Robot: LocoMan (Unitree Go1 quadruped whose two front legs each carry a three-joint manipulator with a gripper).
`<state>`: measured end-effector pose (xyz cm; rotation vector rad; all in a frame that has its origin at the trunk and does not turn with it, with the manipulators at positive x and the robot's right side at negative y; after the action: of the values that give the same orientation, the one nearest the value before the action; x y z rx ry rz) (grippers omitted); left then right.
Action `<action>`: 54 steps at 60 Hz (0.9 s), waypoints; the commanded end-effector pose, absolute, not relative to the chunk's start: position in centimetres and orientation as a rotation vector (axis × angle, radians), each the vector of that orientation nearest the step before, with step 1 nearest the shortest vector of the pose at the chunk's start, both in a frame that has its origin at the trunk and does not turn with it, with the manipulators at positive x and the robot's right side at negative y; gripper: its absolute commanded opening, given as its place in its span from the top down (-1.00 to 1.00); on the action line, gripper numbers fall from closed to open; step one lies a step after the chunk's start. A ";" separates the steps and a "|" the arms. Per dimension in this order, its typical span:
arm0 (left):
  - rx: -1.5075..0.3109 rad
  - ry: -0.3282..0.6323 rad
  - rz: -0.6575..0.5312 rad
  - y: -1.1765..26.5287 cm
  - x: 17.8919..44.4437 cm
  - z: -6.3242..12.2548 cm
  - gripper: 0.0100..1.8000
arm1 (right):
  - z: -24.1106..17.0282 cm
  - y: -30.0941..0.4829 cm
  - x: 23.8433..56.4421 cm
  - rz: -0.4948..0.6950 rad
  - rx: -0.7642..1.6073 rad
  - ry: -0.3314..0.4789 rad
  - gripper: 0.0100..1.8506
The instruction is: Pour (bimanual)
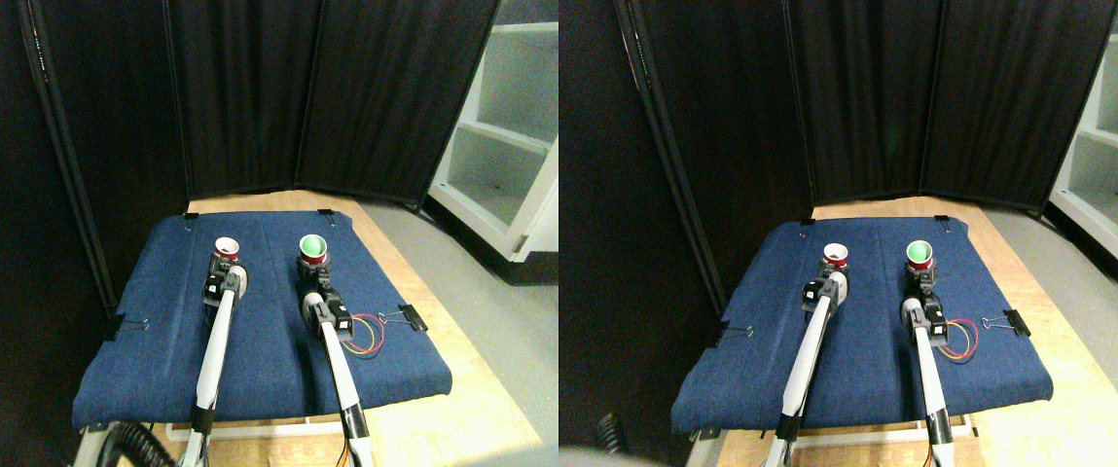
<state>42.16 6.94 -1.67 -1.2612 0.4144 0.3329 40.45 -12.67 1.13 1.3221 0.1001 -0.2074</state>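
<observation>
A red cup with a white inside (227, 248) stands upright on the blue cloth (262, 331), left of centre. My left gripper (223, 266) is right at its near side. A green cup (312, 248) stands upright to its right, and my right gripper (311, 273) is at that cup's near side. The grippers are small and dark, and their contact with the cups is hidden. Both pale arms reach up from the bottom edge, roughly parallel.
The blue cloth covers a wooden table (466, 389) and is held by binder clips (411, 316) at its edges. Black curtain panels (257, 97) close off the back. A white shelf unit (505, 126) stands at the far right.
</observation>
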 end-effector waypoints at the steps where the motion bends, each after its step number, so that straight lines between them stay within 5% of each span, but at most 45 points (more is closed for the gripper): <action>1: -1.261 0.403 0.283 6.4 42.0 -0.1 0.64 | 2.9 -12.2 40.6 -0.154 1.300 0.055 0.65; 54: -1.343 0.561 0.188 3.7 38.0 2.9 0.64 | 7.6 -9.7 42.0 -0.025 1.204 0.129 0.64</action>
<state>37.87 4.27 2.01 -1.3140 0.5700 0.2283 41.90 -10.27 6.04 1.2034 0.1575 -0.0768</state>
